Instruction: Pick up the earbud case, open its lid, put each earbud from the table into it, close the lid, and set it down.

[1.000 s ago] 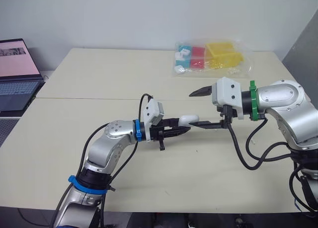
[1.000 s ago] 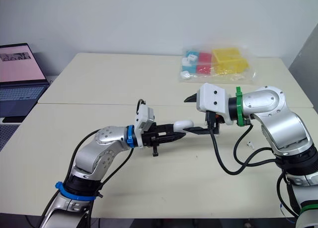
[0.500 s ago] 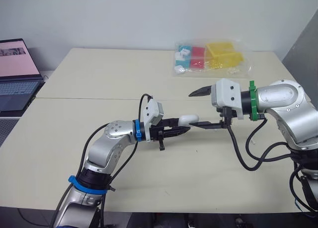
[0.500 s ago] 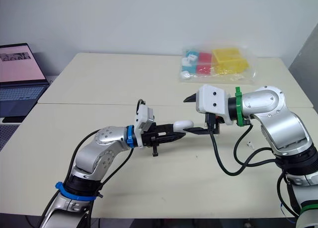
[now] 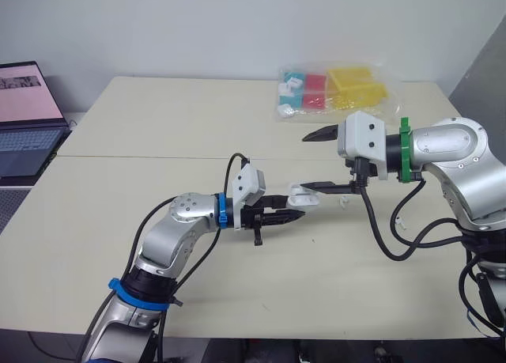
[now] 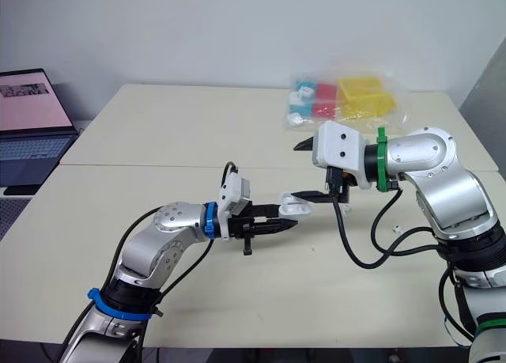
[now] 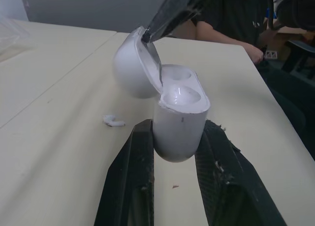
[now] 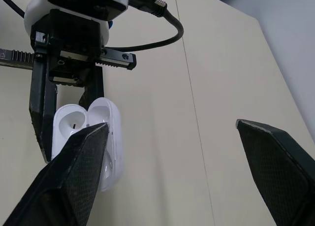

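Note:
The white earbud case [image 5: 298, 194] is held just above the table, with my left gripper [image 5: 292, 206] shut on its body [image 7: 179, 120]. Its lid [image 7: 134, 63] stands swung open, and two round wells show inside. My right gripper [image 5: 307, 161] is open; its lower fingertip [image 8: 93, 137] rests against the raised lid, and the upper finger is well above it. One small white earbud [image 5: 342, 200] lies on the table just right of the case, also seen as earbud [image 7: 113, 120]. A second earbud [image 5: 401, 224] lies farther right, below my right arm.
A clear bag of coloured blocks [image 5: 332, 90] lies at the far edge of the table. A laptop [image 5: 28, 114] stands off the table's left end. A person [image 7: 231, 14] sits beyond the table.
The case's lid, closed before, now stands open. My right gripper has risen a little with its lower finger at the lid. My left gripper has shifted slightly right with the case.

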`<act>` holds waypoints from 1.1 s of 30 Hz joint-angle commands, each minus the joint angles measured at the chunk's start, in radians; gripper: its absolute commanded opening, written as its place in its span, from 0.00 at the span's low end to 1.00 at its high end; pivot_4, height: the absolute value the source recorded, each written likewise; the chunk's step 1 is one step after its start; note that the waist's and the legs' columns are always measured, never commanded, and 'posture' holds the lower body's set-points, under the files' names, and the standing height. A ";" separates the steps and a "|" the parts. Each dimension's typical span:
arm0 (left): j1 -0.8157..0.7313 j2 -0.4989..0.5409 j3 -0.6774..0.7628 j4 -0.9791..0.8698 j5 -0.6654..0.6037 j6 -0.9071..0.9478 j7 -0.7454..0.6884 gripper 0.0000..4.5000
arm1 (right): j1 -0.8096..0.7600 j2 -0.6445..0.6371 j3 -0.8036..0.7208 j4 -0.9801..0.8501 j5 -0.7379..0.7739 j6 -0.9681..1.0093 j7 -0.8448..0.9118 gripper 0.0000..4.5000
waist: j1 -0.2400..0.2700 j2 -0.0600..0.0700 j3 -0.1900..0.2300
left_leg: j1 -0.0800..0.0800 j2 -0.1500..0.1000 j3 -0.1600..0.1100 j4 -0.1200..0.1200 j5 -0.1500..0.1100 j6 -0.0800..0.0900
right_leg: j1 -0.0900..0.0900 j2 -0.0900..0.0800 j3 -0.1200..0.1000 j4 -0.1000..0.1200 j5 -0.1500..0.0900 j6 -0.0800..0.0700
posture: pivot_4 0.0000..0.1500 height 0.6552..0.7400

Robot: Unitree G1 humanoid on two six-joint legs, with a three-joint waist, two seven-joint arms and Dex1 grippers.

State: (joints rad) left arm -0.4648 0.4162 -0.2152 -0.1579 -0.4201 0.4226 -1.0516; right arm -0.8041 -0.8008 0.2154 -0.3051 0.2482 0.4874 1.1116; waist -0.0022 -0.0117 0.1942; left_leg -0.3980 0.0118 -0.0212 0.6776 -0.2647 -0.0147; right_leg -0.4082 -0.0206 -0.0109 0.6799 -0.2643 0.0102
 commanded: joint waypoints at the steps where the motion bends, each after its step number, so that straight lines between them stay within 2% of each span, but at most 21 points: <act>1: -0.004 -0.002 -0.003 -0.034 -0.003 -0.031 -0.011 0.17 | -0.017 -0.004 -0.036 -0.020 0.008 0.007 -0.007 0.96 | 0.000 0.000 0.000 | 0.000 0.000 0.000 0.000 0.000 0.000 | 0.000 0.000 0.000 0.000 0.000 0.000 | 1.00 1.00; 8: -0.006 -0.008 0.002 -0.007 0.023 -0.056 0.010 0.17 | -0.017 -0.034 -0.074 -0.027 0.068 0.058 0.024 0.96 | 0.000 0.000 0.000 | 0.000 0.000 0.000 0.000 0.000 0.000 | 0.000 0.000 0.000 0.000 0.000 0.000 | 1.00 1.00; 12: -0.003 -0.020 0.037 0.021 0.033 -0.086 0.049 0.17 | -0.028 -0.085 -0.159 0.002 0.130 0.145 0.029 0.96 | 0.001 0.000 0.000 | 0.000 0.000 0.000 0.000 0.000 0.000 | 0.000 0.000 0.000 0.000 0.000 0.000 | 1.00 1.00; 18: 0.018 -0.037 0.064 0.036 0.052 -0.163 0.088 0.17 | 0.043 -0.169 -0.272 -0.008 0.179 0.277 -0.025 0.96 | 0.002 0.000 0.000 | 0.000 0.000 0.000 0.000 0.000 0.000 | 0.000 -0.001 0.000 -0.001 0.000 0.000 | 1.00 1.00; 26: 0.035 -0.020 0.044 0.015 0.049 -0.187 0.050 0.17 | 0.353 -0.302 -0.419 -0.070 0.175 0.350 -0.068 0.96 | 0.005 0.000 0.000 | -0.001 -0.001 0.000 -0.001 0.000 0.000 | 0.000 -0.001 0.000 -0.001 0.000 0.000 | 1.00 1.00; 30: 0.051 -0.004 0.022 0.000 0.058 -0.195 0.010 0.17 | 0.496 -0.280 -0.409 -0.071 0.128 0.364 -0.156 0.96 | 0.001 0.000 0.000 | 0.000 0.000 0.000 -0.001 0.000 0.000 | 0.000 0.000 0.000 -0.001 -0.001 0.002 | 1.00 1.00; 33: 0.050 -0.014 0.014 -0.010 0.056 -0.190 0.012 0.17 | 0.534 -0.215 -0.388 -0.017 0.097 0.346 -0.235 0.96 | 0.000 0.000 0.000 | 0.000 0.001 0.001 0.000 0.000 0.000 | 0.000 0.001 0.001 0.000 -0.002 0.004 | 1.00 1.00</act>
State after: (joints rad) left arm -0.4073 0.4066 -0.1946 -0.1178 -0.3541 0.2506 -1.0369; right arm -0.2654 -1.0231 -0.1616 -0.3273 0.3635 0.8519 0.9175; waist -0.0026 -0.0119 0.1939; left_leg -0.3975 0.0121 -0.0202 0.6773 -0.2646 -0.0145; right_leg -0.4079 -0.0195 -0.0099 0.6798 -0.2666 0.0145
